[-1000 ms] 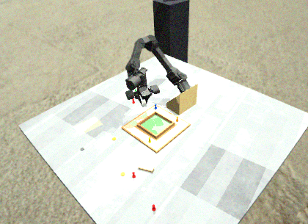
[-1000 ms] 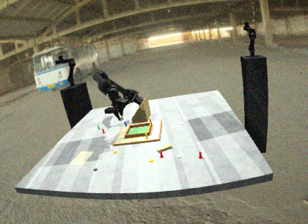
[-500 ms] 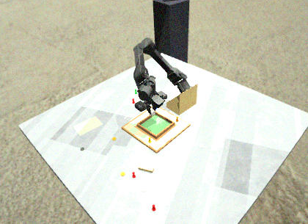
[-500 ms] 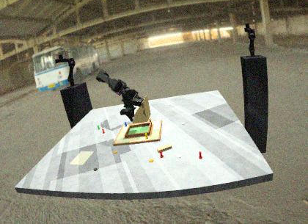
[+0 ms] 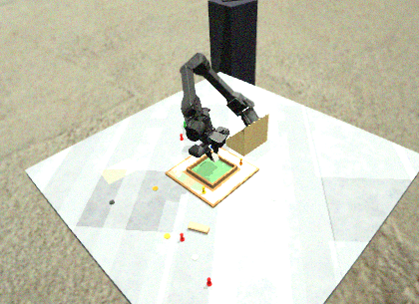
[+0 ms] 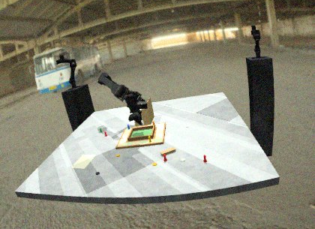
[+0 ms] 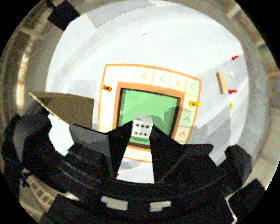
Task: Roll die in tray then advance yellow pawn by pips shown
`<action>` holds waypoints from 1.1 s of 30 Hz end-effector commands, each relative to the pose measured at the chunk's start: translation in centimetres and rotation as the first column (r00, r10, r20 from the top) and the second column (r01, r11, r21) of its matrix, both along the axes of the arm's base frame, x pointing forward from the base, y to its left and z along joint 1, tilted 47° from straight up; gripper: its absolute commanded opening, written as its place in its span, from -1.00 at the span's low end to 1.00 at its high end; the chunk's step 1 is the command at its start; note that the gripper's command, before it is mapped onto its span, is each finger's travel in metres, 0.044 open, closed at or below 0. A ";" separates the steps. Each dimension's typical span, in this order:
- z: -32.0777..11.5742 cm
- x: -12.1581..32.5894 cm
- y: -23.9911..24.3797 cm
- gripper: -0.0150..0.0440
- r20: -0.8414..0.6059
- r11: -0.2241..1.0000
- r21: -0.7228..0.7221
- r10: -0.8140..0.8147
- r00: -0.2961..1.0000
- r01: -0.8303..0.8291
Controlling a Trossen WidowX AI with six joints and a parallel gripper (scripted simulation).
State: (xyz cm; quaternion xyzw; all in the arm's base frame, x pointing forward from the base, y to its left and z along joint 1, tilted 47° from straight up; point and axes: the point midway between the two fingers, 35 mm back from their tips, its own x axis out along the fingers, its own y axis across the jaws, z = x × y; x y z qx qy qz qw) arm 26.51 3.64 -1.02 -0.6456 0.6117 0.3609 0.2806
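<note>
My gripper (image 5: 214, 157) (image 7: 141, 124) is shut on the white die (image 7: 142, 126), which shows several dark pips on the face toward the wrist camera. It holds the die above the tray's back part. The tray (image 5: 214, 174) (image 6: 145, 133) (image 7: 151, 104) has a green floor and brown walls, and sits in the middle of the square board (image 5: 225, 192) (image 6: 160, 133) (image 7: 133, 74) with arrows. The yellow pawn (image 5: 204, 190) (image 6: 150, 139) (image 7: 194, 104) stands upright on the board's front track. The die's resting top face cannot be told.
An orange pawn (image 5: 240, 161) (image 7: 106, 88) stands on the board's other side, and a blue pawn (image 6: 128, 127) at its back left. A tan upright panel (image 5: 254, 135) (image 6: 148, 111) stands behind the board. A wooden block (image 5: 199, 227) (image 6: 168, 152), red pawns and small discs lie in front.
</note>
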 end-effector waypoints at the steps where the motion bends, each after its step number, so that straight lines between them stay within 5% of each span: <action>1: -0.1 -0.3 -0.2 -0.49 -0.030 0.994 0.111 -0.018 0.999 0.021; 18: -0.6 -0.5 -0.4 -0.49 -0.017 0.796 0.605 0.017 1.000 -0.003; 33: 3.8 0.5 0.2 -0.49 -0.009 0.784 0.620 0.020 1.000 -0.010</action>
